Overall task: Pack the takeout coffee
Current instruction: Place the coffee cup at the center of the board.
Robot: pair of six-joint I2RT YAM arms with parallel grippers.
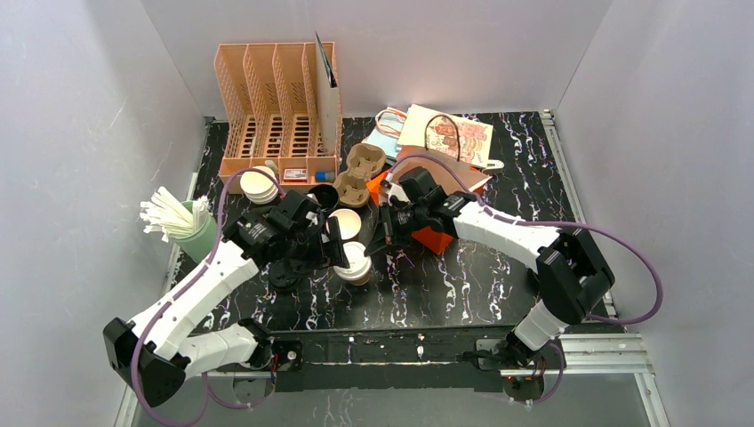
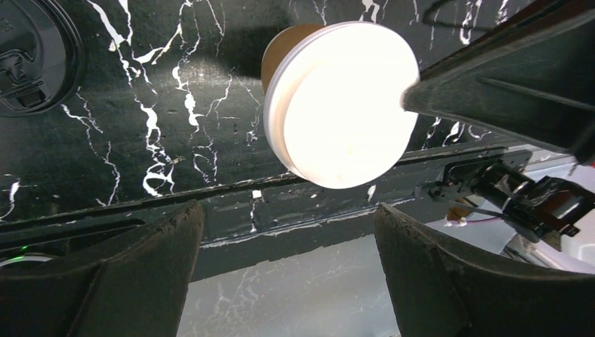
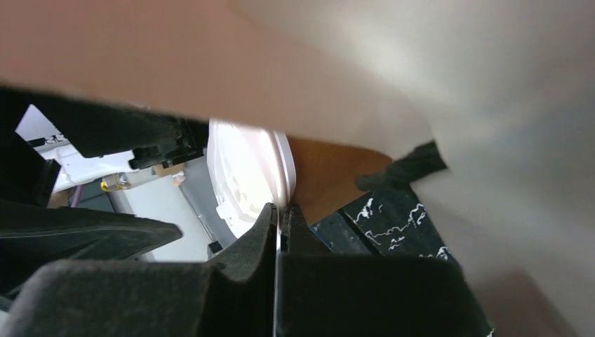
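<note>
**Overhead and wrist views, both arms at the cup.** The takeout coffee [image 1: 356, 265], a brown kraft cup closed by a round white lid [image 2: 340, 105], sits on the black marbled bench [image 1: 462, 285] near its middle, between the two claws. We cannot tell whether it stands fully upright.

The left claw [image 2: 286, 219] has its fingers [image 2: 151, 267] spread wide apart and grips nothing. In its wrist view the cup lies ahead of the fingertips rather than between them; from above, this claw is just beside the cup on its left.

The right claw [image 3: 281, 223] reaches in from the other side with its fingers pressed together. Its tips meet the rim of the lid, and we see nothing clamped between them.

A black lid [image 2: 31, 56] lies flat on the bench to the left of the cup.

Behind the cup we note:
- an open cup, white inside [image 1: 345, 222]
- a black paper cup [image 1: 322, 196]
- a pulp cup carrier [image 1: 359, 173]
- a stack of pale lids [image 1: 258, 184]

An orange desk organiser [image 1: 276, 107] stands at the rear left and a printed paper bag [image 1: 449, 135] at the rear right. A green cup of white sticks [image 1: 182, 227] is at the far left edge.
</note>
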